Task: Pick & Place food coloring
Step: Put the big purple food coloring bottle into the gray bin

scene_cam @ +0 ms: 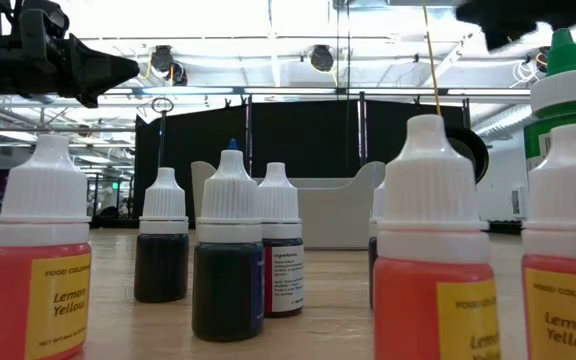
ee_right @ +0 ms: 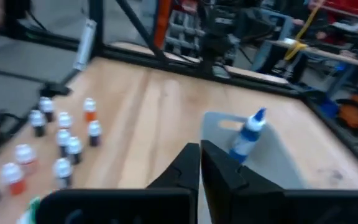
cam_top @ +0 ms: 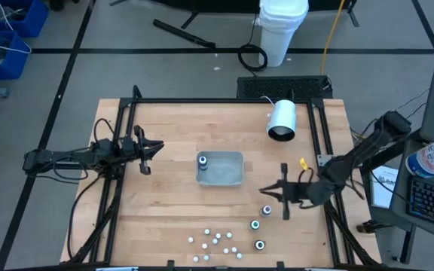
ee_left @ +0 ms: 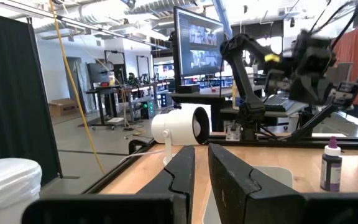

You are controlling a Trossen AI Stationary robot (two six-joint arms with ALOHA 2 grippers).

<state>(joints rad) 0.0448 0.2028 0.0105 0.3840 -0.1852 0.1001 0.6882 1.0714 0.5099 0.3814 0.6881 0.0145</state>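
Note:
Several food coloring bottles [cam_top: 224, 241] stand on their bases near the table's front edge, white-capped ones in a cluster and three dark ones [cam_top: 260, 224] to their right. One blue-tipped bottle [ee_right: 247, 138] stands in the grey tray [cam_top: 232, 175] at mid-table. My right gripper [cam_top: 264, 192] hovers right of the tray and above the dark bottles. It points toward the table's left and is shut with nothing between its fingers [ee_right: 199, 158]. My left gripper [cam_top: 148, 153] waits at the table's left side, raised, slightly open and empty.
A white cylinder [cam_top: 282, 120] lies on its side at the far right of the table, behind the tray. A white bucket [cam_top: 283, 26] stands on the floor beyond the far edge. Bare wood [cam_top: 164, 211] lies between the tray and the bottles.

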